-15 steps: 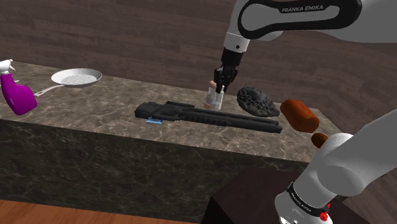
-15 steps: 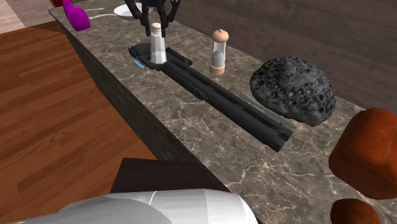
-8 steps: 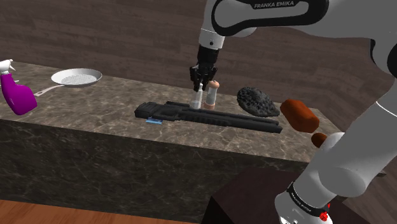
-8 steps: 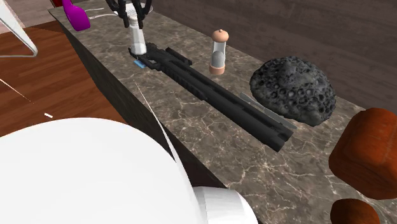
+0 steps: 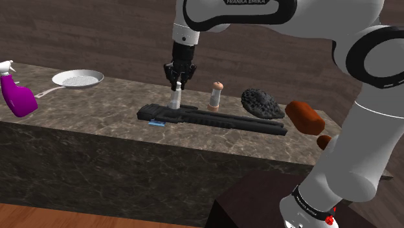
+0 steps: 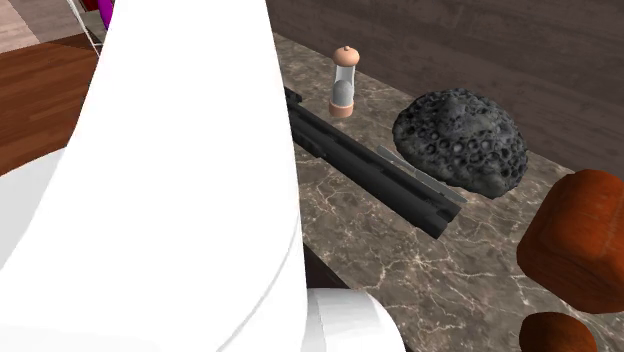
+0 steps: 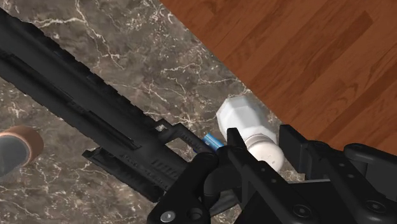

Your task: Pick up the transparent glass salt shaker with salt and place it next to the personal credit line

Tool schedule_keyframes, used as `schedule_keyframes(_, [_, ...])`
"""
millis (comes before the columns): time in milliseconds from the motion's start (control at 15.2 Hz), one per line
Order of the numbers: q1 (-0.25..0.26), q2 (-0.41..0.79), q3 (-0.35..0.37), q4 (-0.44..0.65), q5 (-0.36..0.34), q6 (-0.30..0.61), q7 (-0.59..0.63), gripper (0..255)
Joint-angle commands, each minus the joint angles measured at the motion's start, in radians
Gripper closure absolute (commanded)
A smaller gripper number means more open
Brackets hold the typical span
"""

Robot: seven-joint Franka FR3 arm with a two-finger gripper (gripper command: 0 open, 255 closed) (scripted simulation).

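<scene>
Obs: fingers (image 7: 194,181) clasp salt shaker (image 5: 174,98) by its cap, upright. Held over black rifle (image 5: 213,118) left end, just beside blue card (image 5: 155,122): likely drop spot.

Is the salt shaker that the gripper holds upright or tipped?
Upright. In the shoulder view the salt shaker is vertical, wide base down, its narrow top clasped by the gripper.

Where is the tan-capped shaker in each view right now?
Shoulder view: the tan-capped shaker stands on the counter behind the black tool, between the white shaker and the rock.
Second exterior view: near the top, beyond the tool, left of the rock.
Wrist view: on the tool's side away from the wood floor, at.
Shared landmark: the black tool.
</scene>
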Motion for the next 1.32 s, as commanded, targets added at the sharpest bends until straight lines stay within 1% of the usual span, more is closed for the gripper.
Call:
schedule_keyframes(0, [0.022,0.088,0.011,0.11,-0.02,-0.021,0.035,255])
schedule_keyframes(198, [0.064,0.219,0.022,0.296,-0.052,-0.075,0.084,255])
schedule_keyframes(330, [0.098,0.322,0.025,0.45,-0.074,-0.126,0.113,255])
schedule_keyframes(792, [0.091,0.3,0.023,0.322,-0.069,-0.02,0.107,255])
schedule_keyframes(1254, [0.086,0.296,0.022,0.221,-0.068,0.076,0.103,255])
